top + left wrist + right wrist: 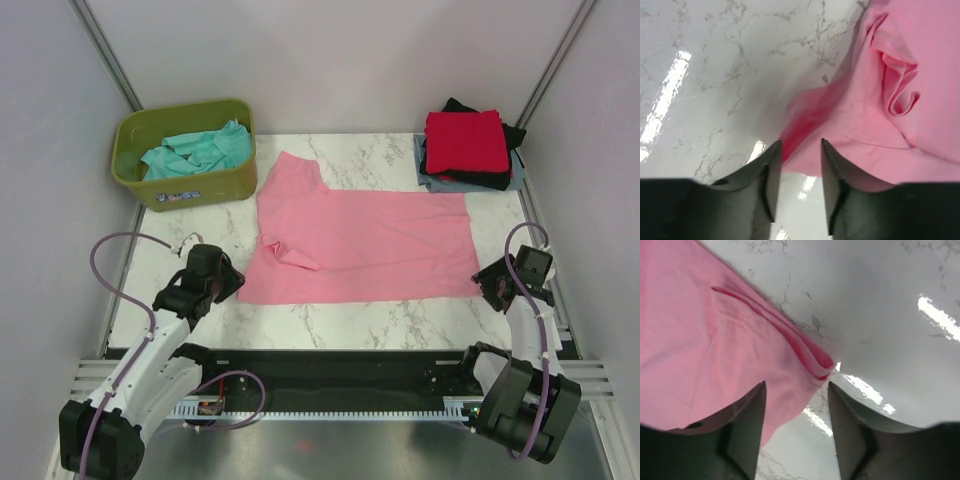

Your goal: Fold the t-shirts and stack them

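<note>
The large pink t-shirt point(365, 245) lies spread on the marble table, one sleeve bunched near its left edge. My left gripper point(232, 284) is open at the shirt's near left corner point(805, 150), jaws above the hem. My right gripper point(483, 280) is open at the near right corner point(817, 367), where the fabric lies doubled. A teal t-shirt point(195, 152) lies crumpled in the olive-green tub point(210, 185). A folded stack at the back right has a red shirt point(463, 140) on top, a black one point(512, 135) under it and a grey-blue one point(518, 178) at the bottom.
The tub stands at the back left corner of the table point(340, 325). Grey walls close in the back and sides. A black rail point(330, 385) runs along the near edge between the arm bases.
</note>
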Controlling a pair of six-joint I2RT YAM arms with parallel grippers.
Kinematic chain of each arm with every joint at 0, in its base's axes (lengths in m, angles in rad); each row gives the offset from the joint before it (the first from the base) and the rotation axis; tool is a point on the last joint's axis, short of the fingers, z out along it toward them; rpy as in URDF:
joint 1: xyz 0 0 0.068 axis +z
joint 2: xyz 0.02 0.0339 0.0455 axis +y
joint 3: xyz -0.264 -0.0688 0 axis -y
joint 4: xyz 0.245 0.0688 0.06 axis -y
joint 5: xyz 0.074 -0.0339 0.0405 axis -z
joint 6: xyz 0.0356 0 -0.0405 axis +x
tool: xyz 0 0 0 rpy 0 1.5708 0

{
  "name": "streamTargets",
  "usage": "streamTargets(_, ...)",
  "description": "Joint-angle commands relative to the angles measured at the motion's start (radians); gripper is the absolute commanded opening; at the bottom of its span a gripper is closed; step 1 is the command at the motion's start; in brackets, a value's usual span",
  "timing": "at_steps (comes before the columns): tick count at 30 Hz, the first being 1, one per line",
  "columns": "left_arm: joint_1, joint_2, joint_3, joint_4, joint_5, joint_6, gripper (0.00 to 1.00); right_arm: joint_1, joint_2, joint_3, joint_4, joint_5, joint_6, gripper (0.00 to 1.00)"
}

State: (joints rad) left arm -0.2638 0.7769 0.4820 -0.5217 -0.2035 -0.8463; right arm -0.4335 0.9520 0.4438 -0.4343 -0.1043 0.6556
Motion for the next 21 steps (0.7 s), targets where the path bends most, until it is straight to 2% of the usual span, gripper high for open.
streamTargets(1, 0.005, -0.021, 0.009, -0.044, 0.061, 0.004, 0.51, -0.008, -0.028, 0.026, -0.017, -0.006, -0.024, 0.65)
streamTargets(3, 0.005, -0.027, 0.029, -0.052, 0.068, 0.022, 0.55, -0.008, -0.047, 0.036, -0.030, -0.011, -0.016, 0.83)
streamTargets(4, 0.005, -0.028, 0.058, -0.054, 0.067, 0.032, 0.57, -0.008, -0.068, 0.042, -0.032, -0.012, -0.013, 0.87)
streamTargets(10, 0.005, -0.002, 0.156, -0.040, 0.047, 0.104, 0.55, -0.008, -0.143, 0.143, -0.086, 0.017, -0.043, 0.93)
streamTargets(13, 0.003, 0.030, 0.141, 0.006, 0.091, 0.127, 0.52, 0.016, -0.176, 0.196, -0.067, -0.058, -0.065, 0.93)
streamTargets(16, 0.003, 0.050, 0.089, 0.106, 0.145, 0.119, 0.49, 0.174, -0.158, 0.268, -0.006, -0.083, -0.051, 0.89)
streamTargets(17, 0.003, 0.054, 0.073, 0.170, 0.162, 0.104, 0.49, 0.305, -0.142, 0.288, 0.009, -0.065, -0.045, 0.86)
streamTargets(19, 0.001, 0.071, 0.028, 0.231, 0.197, 0.093, 0.48, 0.459, -0.057, 0.358, 0.064, -0.045, -0.054, 0.86)
streamTargets(20, 0.001, 0.082, 0.015, 0.289, 0.229, 0.092, 0.48, 0.608, -0.018, 0.383, 0.083, -0.017, -0.068, 0.84)
streamTargets(21, -0.002, 0.091, 0.006, 0.308, 0.240, 0.090, 0.47, 0.681, 0.028, 0.441, 0.112, -0.006, -0.086, 0.83)
